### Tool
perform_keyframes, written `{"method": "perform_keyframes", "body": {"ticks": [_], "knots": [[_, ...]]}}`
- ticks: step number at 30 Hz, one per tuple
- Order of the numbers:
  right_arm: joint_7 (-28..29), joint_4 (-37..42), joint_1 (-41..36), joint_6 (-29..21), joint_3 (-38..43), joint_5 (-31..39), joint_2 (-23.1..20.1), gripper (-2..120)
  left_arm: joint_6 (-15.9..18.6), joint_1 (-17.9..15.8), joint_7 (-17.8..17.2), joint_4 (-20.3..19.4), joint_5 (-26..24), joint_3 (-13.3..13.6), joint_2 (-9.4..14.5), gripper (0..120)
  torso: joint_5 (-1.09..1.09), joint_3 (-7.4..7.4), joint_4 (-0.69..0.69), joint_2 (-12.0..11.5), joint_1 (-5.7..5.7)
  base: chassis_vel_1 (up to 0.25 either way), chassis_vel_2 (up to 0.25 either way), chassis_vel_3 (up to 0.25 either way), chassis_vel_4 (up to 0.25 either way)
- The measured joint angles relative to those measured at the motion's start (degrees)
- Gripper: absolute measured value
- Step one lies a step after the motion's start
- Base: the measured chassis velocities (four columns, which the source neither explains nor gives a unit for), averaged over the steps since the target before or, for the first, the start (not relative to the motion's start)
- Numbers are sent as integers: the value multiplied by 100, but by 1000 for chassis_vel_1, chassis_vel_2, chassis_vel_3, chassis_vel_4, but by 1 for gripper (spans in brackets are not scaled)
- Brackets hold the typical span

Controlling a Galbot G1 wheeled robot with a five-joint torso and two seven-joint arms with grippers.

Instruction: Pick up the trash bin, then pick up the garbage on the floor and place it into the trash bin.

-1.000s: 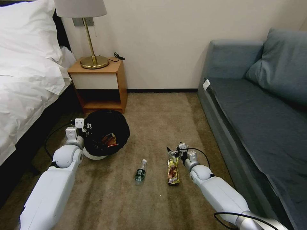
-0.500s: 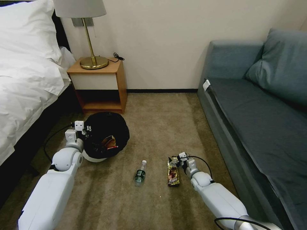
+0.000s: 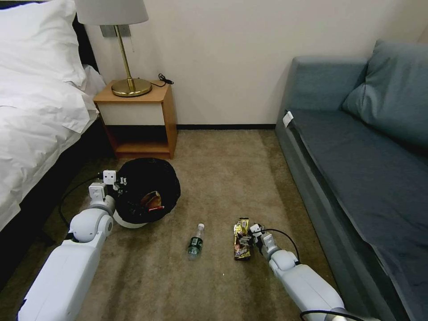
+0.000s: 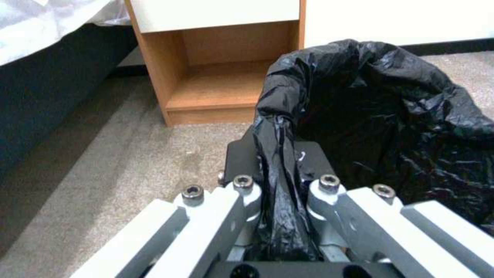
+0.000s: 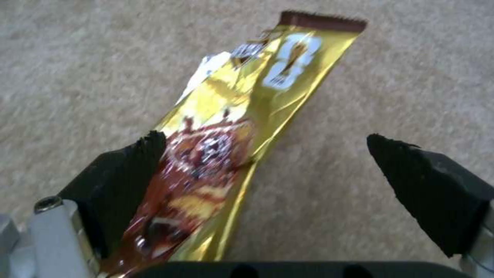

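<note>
My left hand point(image 4: 280, 185) clamps the black-lined round white trash bin's point(image 3: 147, 189) rim; beside it, my right hand point(image 5: 268, 170) straddles, fingers wide, the yellow-brown snack packet point(image 5: 231, 154).

Left gripper point(image 3: 117, 182) fingers clamped together, arm extended low, right gripper point(image 5: 268, 154) fingers spread wide, arm lowered

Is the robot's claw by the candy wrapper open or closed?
Open. The right claw has its two black fingertips spread wide apart around the snack packet, not squeezing it yet.

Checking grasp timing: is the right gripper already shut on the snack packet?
No, the right gripper is open, its black fingertips spread apart, with the gold snack packet lying on the carpet between them.
</note>
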Motion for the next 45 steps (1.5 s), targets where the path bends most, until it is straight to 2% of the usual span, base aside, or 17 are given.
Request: {"method": "perform_keyframes", "body": {"ticks": [16, 18, 23, 28, 31, 32, 35, 36, 38, 39, 41, 43, 44, 45], "knots": [[-48, -96, -89, 101, 189, -160, 138, 100, 128, -173, -189, -69, -249, 197, 174, 6, 0, 0, 0, 0, 0, 0, 0, 0, 0], [-436, -336, -55, 253, 316, -220, 215, 100, 161, -181, -236, -76, -268, 211, 152, 6, 0, 0, 0, 0, 0, 0, 0, 0, 0], [-564, -469, -81, 332, 405, -321, 291, 100, 167, -179, -255, -87, -279, 218, 147, 6, 0, 0, 0, 0, 0, 0, 0, 0, 0], [-655, -516, -101, 393, 458, -371, 350, 88, 167, -138, -258, -120, -288, 215, 166, 6, -2, -1, -2, 0, 0, 0, 0, 0, 0], [-703, -599, -73, 486, 478, -431, 387, 74, 159, -60, -258, -149, -289, 160, 187, 6, 0, -1, 1, 0, 0, 0, 0, 0, 0], [-703, -599, -73, 486, 478, -431, 387, 74, 159, -60, -258, -149, -289, 160, 187, 6, 0, -1, 1, 0, 0, 0, 0, 0, 0], [-738, -642, -62, 533, 488, -457, 396, 60, 138, -1, -253, -162, -283, 104, 190, 6, 3, 0, 4, 0, 0, 0, 0, 0, 0], [-738, -642, -62, 533, 488, -457, 396, 60, 138, -1, -253, -162, -283, 104, 190, 6, 3, 0, 4, 0, 0, 0, 0, 0, 0], [-762, -652, -76, 572, 491, -474, 397, 48, 122, 29, -251, -168, -274, 76, 182, 6, 4, 0, 4, 0, 0, 0, 0, 0, 0], [-762, -652, -76, 572, 491, -474, 397, 48, 122, 29, -251, -168, -274, 76, 182, 6, 4, 0, 4, 0, 0, 0, 0, 0, 0], [-770, -651, -103, 602, 497, -485, 397, 37, 121, 37, -243, -172, -269, 69, 165, 6, 3, 0, 4, 1, 0, 0, 0, 0, 0], [-771, -650, -114, 612, 500, -490, 398, 33, 120, 37, -238, -174, -267, 69, 158, 6, 3, 0, 4, 1, 0, 0, 0, 0, 0], [-770, -636, -142, 628, 513, -498, 397, 25, 120, 37, -236, -177, -266, 69, 155, 6, 3, 0, 1, 1, 0, 0, 0, 0, 0], [-770, -636, -142, 628, 513, -498, 397, 25, 120, 37, -236, -177, -266, 69, 155, 6, 3, 0, 1, 1, 0, 0, 0, 0, 0]]}}
